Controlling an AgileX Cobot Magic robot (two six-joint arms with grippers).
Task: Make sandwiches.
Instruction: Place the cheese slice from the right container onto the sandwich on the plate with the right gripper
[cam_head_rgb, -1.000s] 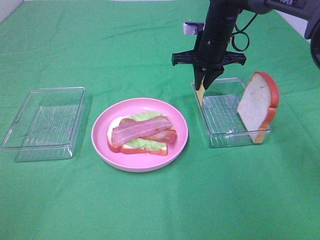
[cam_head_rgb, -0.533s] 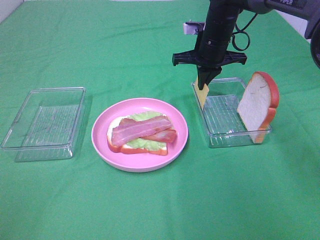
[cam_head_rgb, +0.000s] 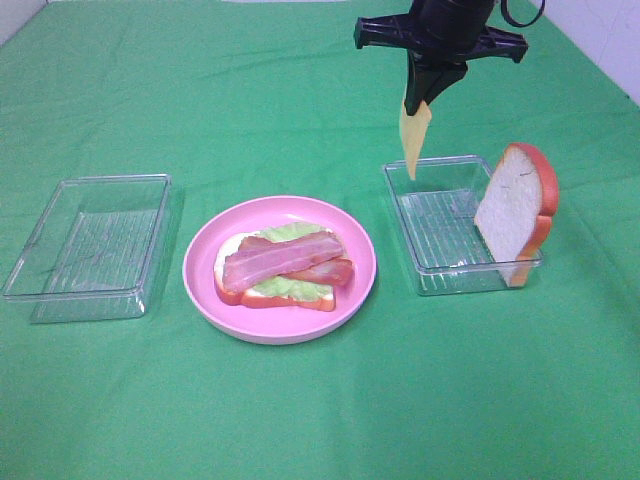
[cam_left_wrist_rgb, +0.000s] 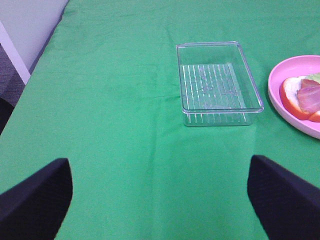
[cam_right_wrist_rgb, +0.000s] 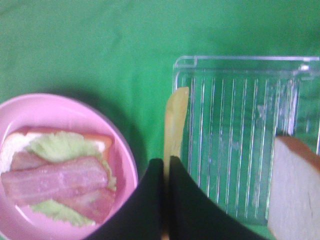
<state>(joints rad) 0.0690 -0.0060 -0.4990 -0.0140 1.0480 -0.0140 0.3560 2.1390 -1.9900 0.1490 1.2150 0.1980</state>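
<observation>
**Cheese lifted over right tray**

Right claw (cam_head_rgb: 418, 100) was clamped on the yellow cheese slice (cam_head_rgb: 413, 138), which hung edge-down above the right tray (cam_head_rgb: 430, 275). Left claw (cam_left_wrist_rgb: 160, 200) stood wide, holding nothing. Bread, lettuce and bacon stack (cam_head_rgb: 280, 265) sat on the pink plate (cam_head_rgb: 205, 290); second bread slice (cam_head_rgb: 515, 210) leaned in the right tray.

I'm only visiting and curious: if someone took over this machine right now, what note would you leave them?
Right end effector: shut on the cheese slice, which hangs above the right tray.
Left end effector: open, holding nothing, near the left tray.
Done: bottom bread, lettuce and bacon are stacked on the pink plate.
Left: lay the cheese on the stack, then add the top bread slice, now leaning upright at the right tray's end.
</observation>
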